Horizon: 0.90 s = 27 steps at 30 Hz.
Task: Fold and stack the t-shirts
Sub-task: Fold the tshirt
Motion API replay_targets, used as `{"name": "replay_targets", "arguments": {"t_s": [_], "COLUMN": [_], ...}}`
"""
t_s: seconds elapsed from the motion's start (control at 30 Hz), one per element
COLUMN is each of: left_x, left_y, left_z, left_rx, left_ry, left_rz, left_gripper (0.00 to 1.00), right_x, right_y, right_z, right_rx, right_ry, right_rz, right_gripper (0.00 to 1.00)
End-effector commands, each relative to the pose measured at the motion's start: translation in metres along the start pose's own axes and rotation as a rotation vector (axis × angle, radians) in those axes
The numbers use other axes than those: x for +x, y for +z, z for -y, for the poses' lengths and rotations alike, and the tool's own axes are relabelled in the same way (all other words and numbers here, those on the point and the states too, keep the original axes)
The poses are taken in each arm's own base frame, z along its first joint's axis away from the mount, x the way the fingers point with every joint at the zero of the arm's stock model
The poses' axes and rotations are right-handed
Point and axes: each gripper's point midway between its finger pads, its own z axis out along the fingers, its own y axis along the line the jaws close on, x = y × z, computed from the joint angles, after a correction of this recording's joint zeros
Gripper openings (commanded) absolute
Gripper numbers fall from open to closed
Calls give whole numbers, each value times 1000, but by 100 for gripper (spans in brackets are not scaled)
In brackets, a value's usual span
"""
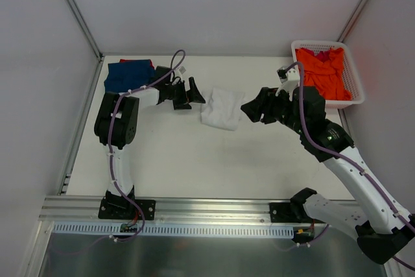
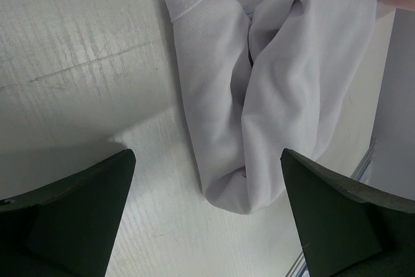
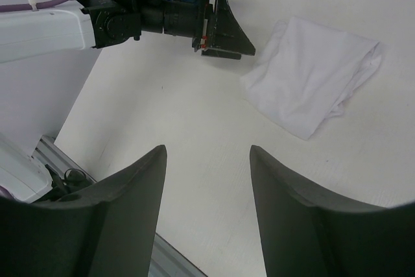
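At the middle of the table [image 1: 168, 154] lies the white t-shirt [image 1: 222, 109], folded into a small, rather lumpy packet; the left wrist view shows a deep crease running down its length. Just beside its left edge hovers the left gripper [image 1: 189, 91], jaws spread wide and empty. The right gripper [image 1: 251, 109] hangs high above the table, jaws also parted with nothing between them. Neither touches the cloth. The dark blue t-shirt [image 1: 126, 76] rests folded at the back-left corner, with what looks like a strip of red cloth [image 1: 137, 62] at its far edge. The orange t-shirt [image 1: 322, 69] is heaped in the basket [image 1: 355, 85] at the back right.

The step in hand looks like carrying the white packet over to the blue one. To do it well, each gripper should probably come down on its own side and pinch through all the layers at once, not just the top flap, since the loose folds look ready to spring open. Lifting both sides level and together should keep the shape; a one-sided lift would likely let it unroll. Setting it down square on the blue shirt matters more than speed
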Motion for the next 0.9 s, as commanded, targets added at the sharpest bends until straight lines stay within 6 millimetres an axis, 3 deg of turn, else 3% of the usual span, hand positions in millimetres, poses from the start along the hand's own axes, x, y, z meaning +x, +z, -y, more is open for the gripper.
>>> {"name": "replay_targets", "arguments": {"t_s": [0.0, 0.4, 0.87], "left_x": [5, 9, 56], "left_y": [13, 43, 60], "left_z": [-12, 3, 27], "left_rx": [-20, 71, 79], "left_ry": [-5, -20, 34], "left_rz": [-29, -102, -191], "left_gripper": [99, 99, 99], "right_x": [-14, -16, -13], "right_y": [-7, -11, -9], "right_z": [-11, -9, -6], "right_rx": [-45, -36, -30], "right_ry": [5, 5, 9], "right_rz": [56, 67, 60], "right_gripper": [58, 58, 58]}}
